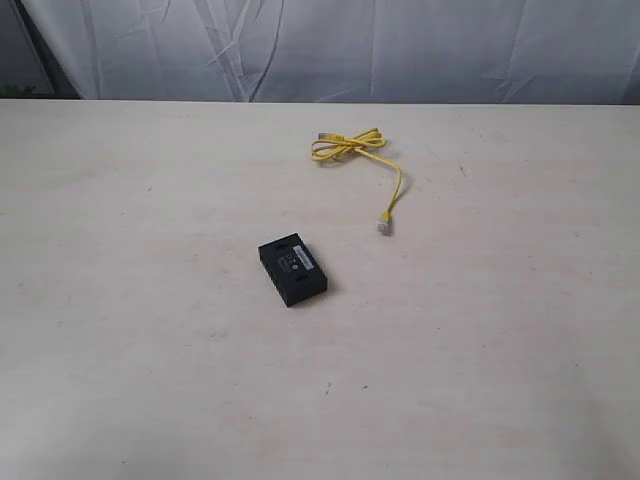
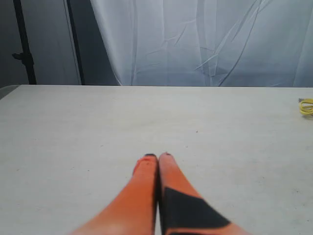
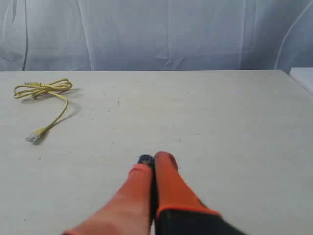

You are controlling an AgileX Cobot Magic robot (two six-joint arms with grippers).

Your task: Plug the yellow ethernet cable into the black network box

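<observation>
One yellow cable, one black box

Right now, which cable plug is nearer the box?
The tail-end plug of the yellow ethernet cable, toward the black network box; the other plug lies at the bundled loop.

Bare worktop rings the black network box and yellow ethernet cable; an open gap separates them.

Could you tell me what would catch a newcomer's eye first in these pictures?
The yellow ethernet cable, looped toward the far side, stands out most. The black network box lies apart from it near the middle of the table. The left gripper and right gripper are shut, empty.
</observation>
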